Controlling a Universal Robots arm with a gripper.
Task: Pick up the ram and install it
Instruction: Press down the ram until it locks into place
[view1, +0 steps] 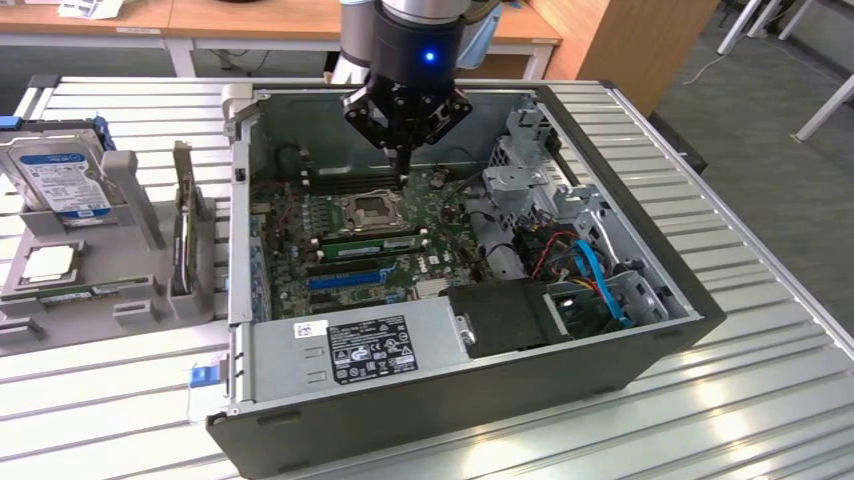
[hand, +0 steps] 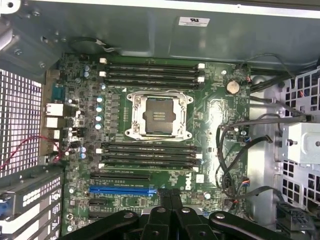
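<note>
Fingers pressed together, end effector (view1: 402, 167) hanging inside open computer case (view1: 641, 345), tips hovering over motherboard (view1: 441, 235) near lower memory slots beside CPU socket (view1: 368, 211). Nothing pinched. Ram (view1: 358, 243), green stick, sitting seated in slot just below socket. Case resting on slatted table (view1: 747, 400); hard drive (view1: 60, 180) standing toward exterior view's left.

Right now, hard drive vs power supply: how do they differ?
Place: the hard drive sits outside the computer case, on the exterior view's left; the power supply sits inside it.
Pose: the hard drive stands on edge in a grey holder; the power supply lies flat.
Label: the hard drive's is blue and white, the power supply's black.
Shared: both are grey metal with a printed label.
</note>
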